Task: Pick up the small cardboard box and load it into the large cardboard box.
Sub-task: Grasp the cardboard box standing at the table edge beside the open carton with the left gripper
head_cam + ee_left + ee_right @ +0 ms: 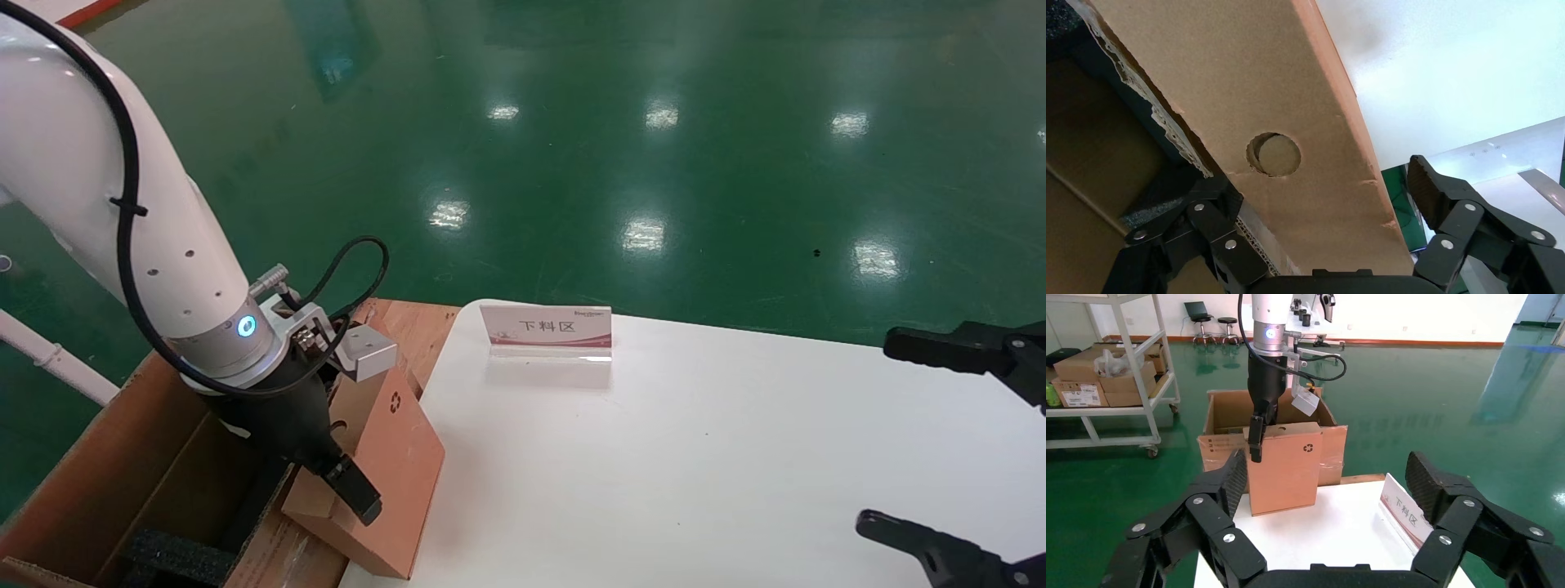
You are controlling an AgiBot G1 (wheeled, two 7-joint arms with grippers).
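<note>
The white tabletop adjoins the large cardboard box, which stands open at its left edge. The small cardboard box sits tilted over that edge, between the open left gripper jaws. The right gripper hovers, jaws wide.

White table, sign card (Chinese lettering), green floor

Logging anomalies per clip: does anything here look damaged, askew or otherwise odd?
Two things. The small cardboard box sits tilted between the open left gripper jaws, half over the table edge. The large cardboard box has a torn, ragged flap edge. The right gripper idles open.
</note>
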